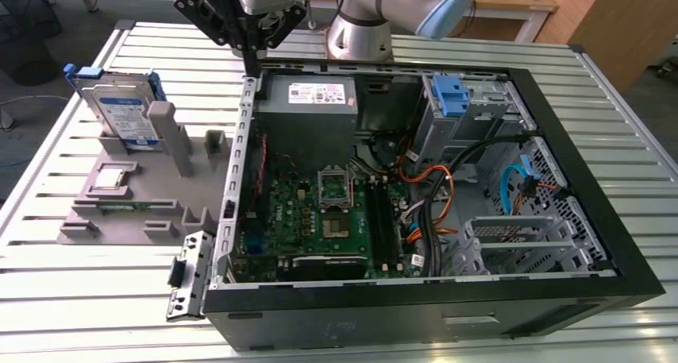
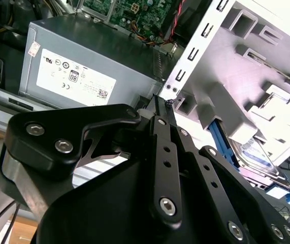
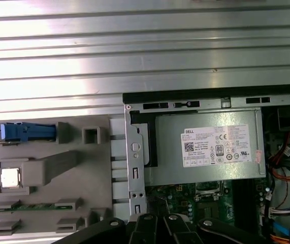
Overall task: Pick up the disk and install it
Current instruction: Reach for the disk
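The disk (image 1: 120, 113) is a silver drive with a white-and-blue label in a blue carrier. It stands upright in a slot of the grey holder (image 1: 127, 208) at the exterior view's left, outside the computer. The second wrist view shows its label and blue frame (image 2: 259, 155), and the first wrist view shows its blue edge (image 3: 25, 132). My gripper (image 1: 252, 67) hangs above the back left corner of the open computer case (image 1: 593, 220), to the right of the disk and apart from it. Its fingers (image 2: 160, 101) are shut together on nothing.
The case lies open on a slatted metal table (image 1: 636, 140). Inside are the grey power supply box (image 1: 307, 101), the motherboard (image 1: 329, 212), cables, and a drive bay with a blue bracket (image 1: 450, 97). The grey holder also carries a chip (image 1: 114, 176) and a memory stick (image 3: 33, 206).
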You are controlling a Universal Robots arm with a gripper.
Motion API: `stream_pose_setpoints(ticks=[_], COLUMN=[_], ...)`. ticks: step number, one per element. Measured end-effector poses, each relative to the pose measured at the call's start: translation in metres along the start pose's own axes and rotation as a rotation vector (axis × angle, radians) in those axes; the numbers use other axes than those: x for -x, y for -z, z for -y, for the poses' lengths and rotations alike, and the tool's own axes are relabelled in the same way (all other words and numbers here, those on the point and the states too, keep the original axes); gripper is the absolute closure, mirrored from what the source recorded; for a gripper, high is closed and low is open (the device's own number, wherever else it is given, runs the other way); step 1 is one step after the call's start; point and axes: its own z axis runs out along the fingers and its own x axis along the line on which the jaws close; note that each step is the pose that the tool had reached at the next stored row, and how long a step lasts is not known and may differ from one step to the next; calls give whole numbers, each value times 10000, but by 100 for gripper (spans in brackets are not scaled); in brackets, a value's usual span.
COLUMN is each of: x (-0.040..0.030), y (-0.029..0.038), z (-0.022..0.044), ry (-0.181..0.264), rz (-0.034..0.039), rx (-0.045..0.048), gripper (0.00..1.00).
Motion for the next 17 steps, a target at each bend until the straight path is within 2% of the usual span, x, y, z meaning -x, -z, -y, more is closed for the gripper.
stream_pose_setpoints(ticks=[5,11,17], x=[-46,-53,-92], y=[0,1,1], z=[3,4,7], ry=[-1,0,0], rz=[0,0,0], rx=[0,0,0], gripper=[90,90,90])
